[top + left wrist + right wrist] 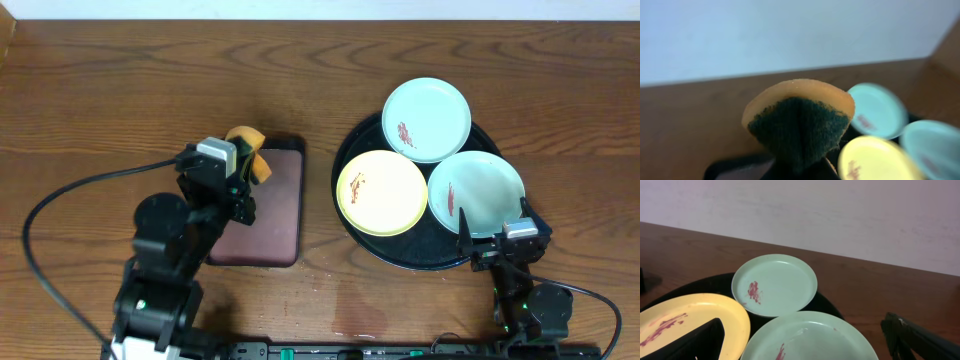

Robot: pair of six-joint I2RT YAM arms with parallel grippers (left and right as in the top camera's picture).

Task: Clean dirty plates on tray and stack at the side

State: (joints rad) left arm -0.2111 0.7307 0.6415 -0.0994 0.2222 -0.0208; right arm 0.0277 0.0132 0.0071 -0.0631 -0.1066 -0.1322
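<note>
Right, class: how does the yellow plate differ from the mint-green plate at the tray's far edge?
The yellow plate lies at the left of the tray, the mint-green plate at its back. The yellow plate's smear is thin streaks; the mint-green plate's is a compact blotch. Both are round, shallow and dirty.

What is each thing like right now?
left hand, shut on the sponge
right hand, open, holding nothing
sponge, folded, pinched in the left hand
black tray, holding three plates
yellow plate, dirty, on the black tray
far green plate, dirty, at the tray's far rim
near green plate, dirty, on the tray
</note>
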